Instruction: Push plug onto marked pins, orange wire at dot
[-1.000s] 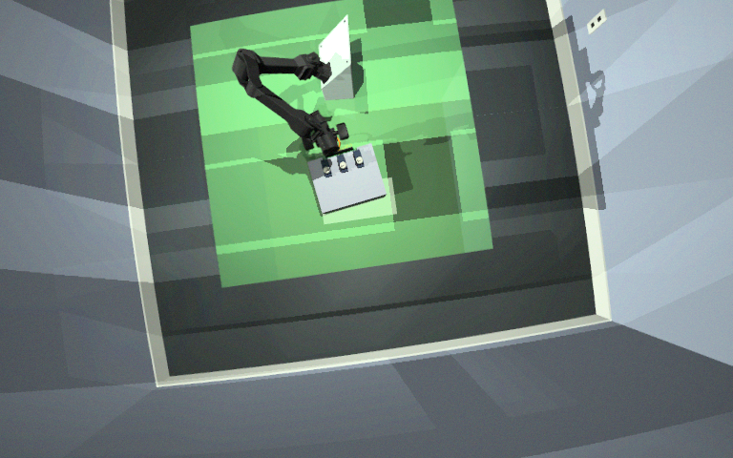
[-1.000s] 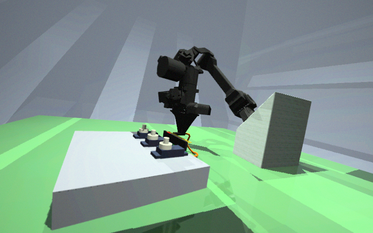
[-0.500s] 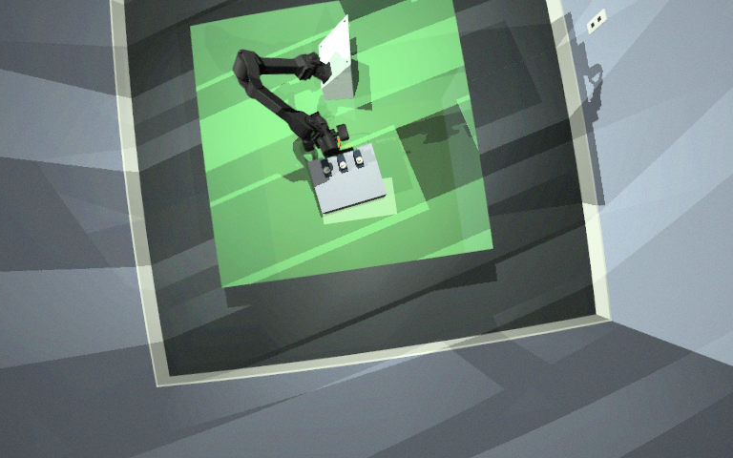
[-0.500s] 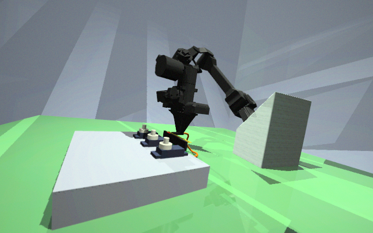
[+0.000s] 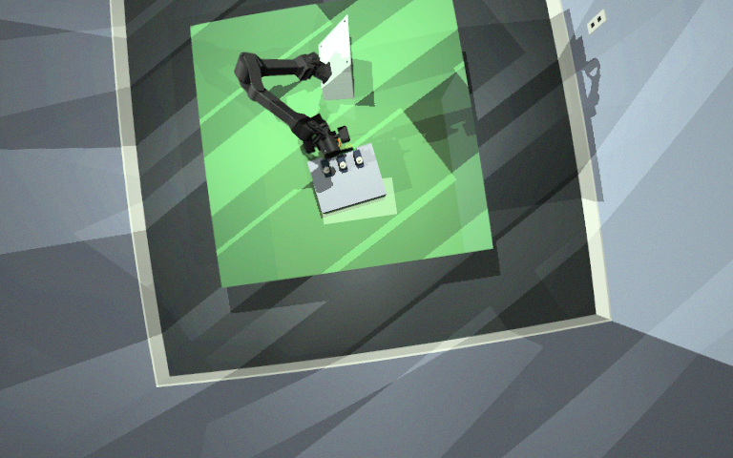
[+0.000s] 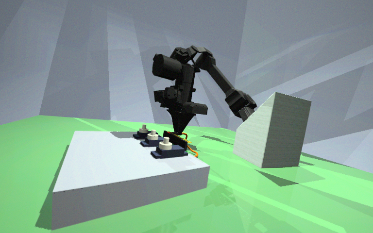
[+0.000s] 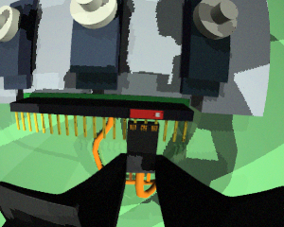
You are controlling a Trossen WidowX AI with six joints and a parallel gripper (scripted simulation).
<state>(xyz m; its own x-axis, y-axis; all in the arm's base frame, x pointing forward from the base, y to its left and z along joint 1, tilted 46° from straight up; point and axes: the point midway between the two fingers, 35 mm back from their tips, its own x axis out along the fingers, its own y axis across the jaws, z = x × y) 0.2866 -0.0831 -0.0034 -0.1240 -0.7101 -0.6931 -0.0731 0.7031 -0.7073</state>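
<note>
My gripper (image 7: 140,160) (image 6: 178,133) is shut on the black plug (image 7: 142,144), by its rear end. The plug points at the pin row, roughly square to it, in front of the red band (image 7: 141,113), whose white dot (image 7: 157,114) is at the right end. Only short gold stubs show between the plug's front and the black header bar (image 7: 62,108); the plug hides the rest of those pins, so how deep they sit in it cannot be told. The neighbouring pins look straight. The orange lead (image 7: 97,148) (image 6: 193,151) loops left behind the plug. Its wire order is unclear.
The pale holder block (image 5: 353,190) (image 6: 110,161) carries three dark blue servos with cream hubs, including one servo (image 6: 174,151) (image 7: 95,53) close behind the header. A pale wedge-shaped block (image 5: 337,82) (image 6: 286,132) stands by the arm's base on the green table (image 5: 280,243).
</note>
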